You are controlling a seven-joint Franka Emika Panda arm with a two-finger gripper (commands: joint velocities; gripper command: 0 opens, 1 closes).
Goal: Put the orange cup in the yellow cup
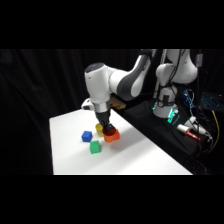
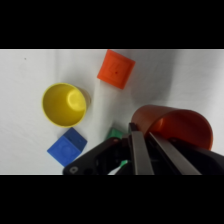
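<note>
Your jaws (image 2: pixel 145 150) are clamping the orange cup (image 2: pixel 175 125) by its rim, one finger (image 2: pixel 137 152) running along the outside of the wall and the other (image 2: pixel 167 155) reaching in past the lip. In the wrist view the cup is tilted, its open mouth turning toward the camera and filling the space just above and right of the fingers. In the side view the jaws (image 1: pixel 106 131) are coming straight down onto the orange cup (image 1: pixel 112 135), which is held up in the air, clear of the white surface (image 1: pixel 140 155).

Just left of your fingers a green block (image 2: pixel 116 133) is peeking out, half hidden behind the black linkage. Further left and a little lower, a blue block (image 2: pixel 67 146) is resting flat. Above that, the yellow cup (image 2: pixel 64 104) is standing upright with its mouth open to you, well clear of the orange cup and off to the left of the jaws. Up beyond the fingertips a red-orange block (image 2: pixel 116 69) is sitting alone.

From the side you're seeing the yellow cup (image 1: pixel 99 129) tucked right behind the jaws, the blue block (image 1: pixel 87 135) to its left, and the green block (image 1: pixel 95 147) nearest the camera.
</note>
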